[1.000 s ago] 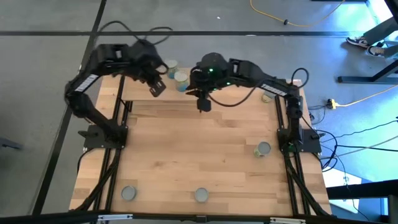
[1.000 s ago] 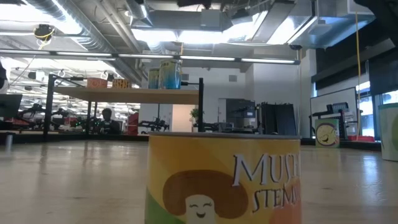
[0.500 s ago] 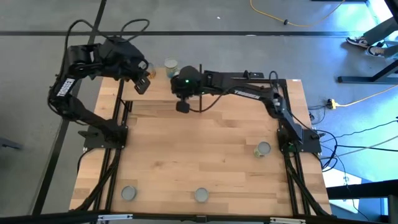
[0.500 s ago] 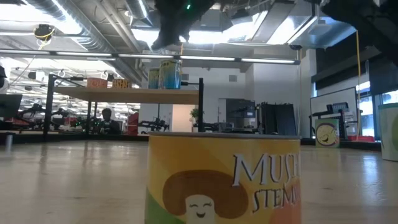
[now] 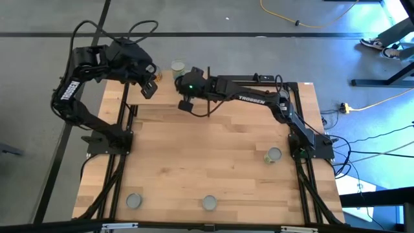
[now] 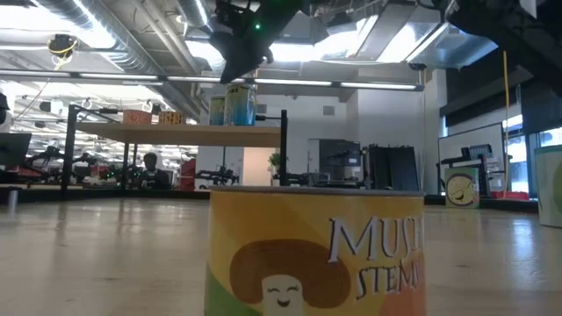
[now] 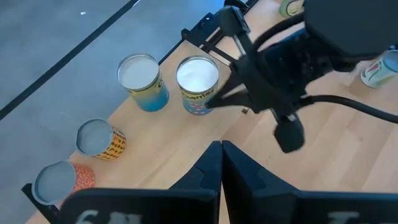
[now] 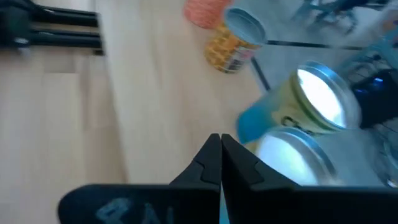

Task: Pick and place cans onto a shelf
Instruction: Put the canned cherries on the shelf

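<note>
Both pairs of fingers are pressed together with nothing between them: the left gripper (image 7: 221, 163) shows its two dark fingers touching along their length, and the right gripper (image 8: 220, 160) looks the same in its own wrist view.

From above, the shelf (image 5: 226, 90) lies along the table's far edge and is largely covered by the right arm, which stretches across it. Only one can top (image 5: 177, 66) shows clearly there, at the shelf's far left end; the can beside it is hidden under the right gripper (image 5: 185, 104). The left gripper (image 5: 149, 89) hangs over the shelf's left end.

The left wrist view fills this in: four cans stand in a row along the shelf's edge, a blue-and-yellow can (image 7: 142, 82), a cream can (image 7: 198, 85), an orange-patterned can (image 7: 99, 139) and a red can (image 7: 61, 181). The right gripper (image 7: 288, 132) hangs just beside the cream one.

On the table (image 5: 213, 155), one can (image 5: 273, 155) stands near the right edge and two cans (image 5: 133, 201) (image 5: 209, 203) near the front edge.

In the low view a mushroom can (image 6: 316, 252) blocks much of the table, its label cut off.
</note>
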